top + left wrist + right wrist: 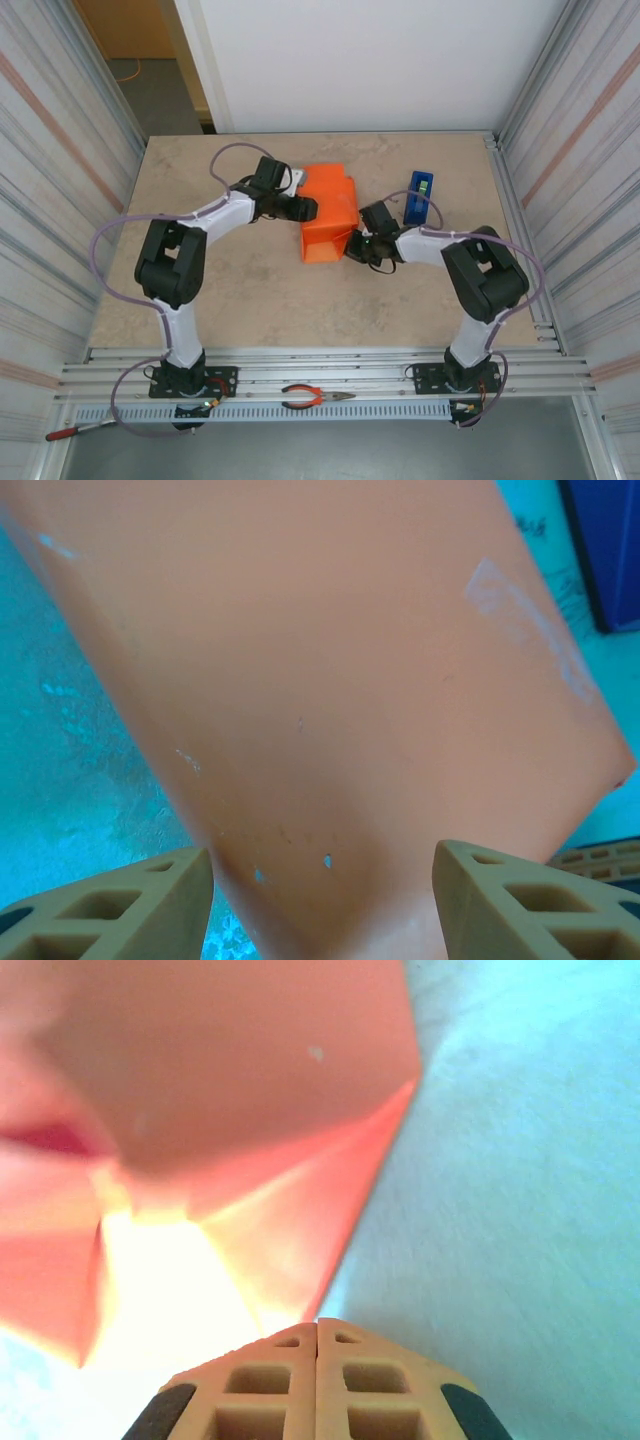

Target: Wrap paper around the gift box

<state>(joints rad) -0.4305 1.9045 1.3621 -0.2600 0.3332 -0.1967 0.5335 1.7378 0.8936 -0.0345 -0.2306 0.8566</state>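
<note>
Left gripper (308, 209) meets the gift box (328, 205) from that box's left side. The box is covered in the paper (322, 245) and reads as a compact orange block on the table (250, 290). On the left wrist camera its two fingers (130, 905) stand apart, and the near end of the orange block runs down between them. The paper reaches both inner edges, but I cannot tell whether the fingers actually clamp it or only straddle it. Straight ahead of this gripper the paper is smooth, with a pale scuff toward the far right. Beyond that corner sits the blue tape dispenser (420, 197).

Right gripper (317, 1330) is clenched, its fingertips pressed flat together with nothing visible between them. Just ahead of its tips, and to their left, the paper forms creased, folded flaps at the block's end. Bare table lies ahead to its right. From above, this gripper sits at the block's near right corner, opposite the left gripper, with the tape dispenser just beyond its wrist. Orange-handled pliers (315, 397) lie well behind both grippers, on the rail between the arm bases.
</note>
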